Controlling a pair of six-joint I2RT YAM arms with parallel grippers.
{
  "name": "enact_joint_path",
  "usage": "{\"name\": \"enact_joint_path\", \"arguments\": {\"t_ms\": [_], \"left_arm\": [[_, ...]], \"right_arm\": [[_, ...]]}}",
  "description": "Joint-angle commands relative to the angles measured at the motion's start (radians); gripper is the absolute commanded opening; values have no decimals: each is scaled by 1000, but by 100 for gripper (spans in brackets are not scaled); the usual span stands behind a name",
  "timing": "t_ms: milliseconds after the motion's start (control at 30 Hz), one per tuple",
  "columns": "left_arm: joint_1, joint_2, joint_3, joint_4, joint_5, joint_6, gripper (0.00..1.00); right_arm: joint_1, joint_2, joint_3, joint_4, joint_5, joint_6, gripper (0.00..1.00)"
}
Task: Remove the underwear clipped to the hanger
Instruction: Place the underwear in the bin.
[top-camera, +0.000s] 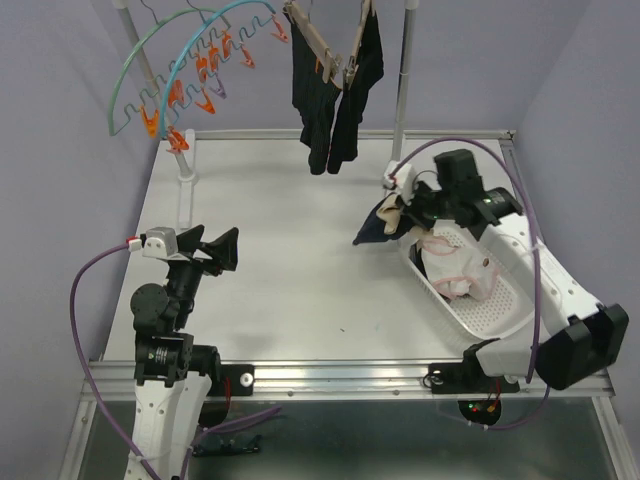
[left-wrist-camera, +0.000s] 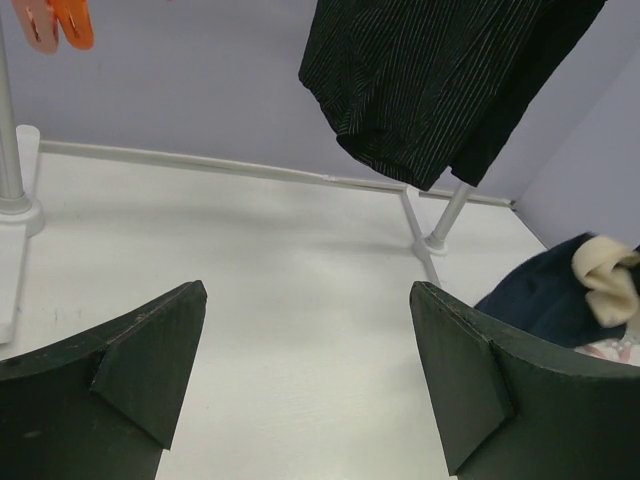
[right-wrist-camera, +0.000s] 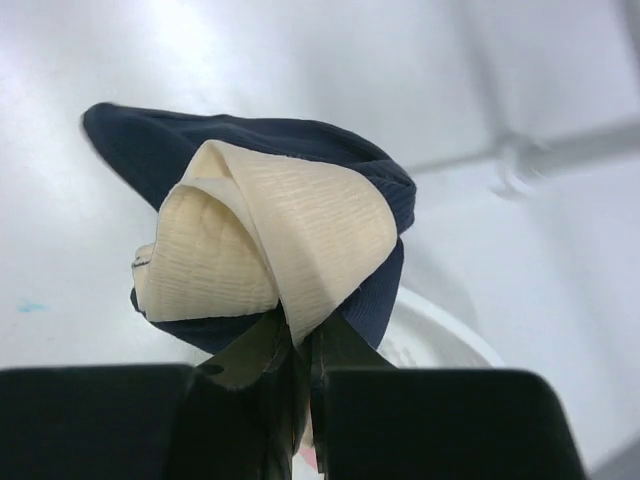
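Black underwear hangs clipped to a wooden peg hanger on the rail at the back; it also shows in the left wrist view. My right gripper is shut on a navy pair with a beige waistband, holding it above the far end of the white basket; in the right wrist view the waistband is pinched between the jaws. A pale pink-white garment lies in the basket. My left gripper is open and empty over the table's left side, its fingers wide apart.
A teal wavy hanger with orange clips hangs at the back left, with no cloth on it. Two rack posts stand at the back, with a white foot on the left. Purple walls close in the table.
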Motion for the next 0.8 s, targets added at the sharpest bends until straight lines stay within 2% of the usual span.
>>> {"name": "enact_joint_path", "arguments": {"t_ms": [0,33,133,300,567,667,767], "left_arm": [[4,-3,-5,52,13,12,95],[4,-4,-3,52,10,14,95],[4,-4,-3,49,7,14,95],[4,-6,0,42,4,15,95],[4,-6,2,39,-1,19,95],[4,-7,2,39,-3,19,95],[4,-9,3,39,-6,20,96]], "right_arm": [[-195,-160,37,8,-76,65,1],[-284,-222,28,19,-75,78,1],[-377,-328,-22,34,-9,75,1],[-403,-409,-125,36,160,71,1],[-420,-423,-249,35,235,102,1],[-429,-398,-292,36,241,105,4],[-447,-352,-341,44,251,98,12]]}}
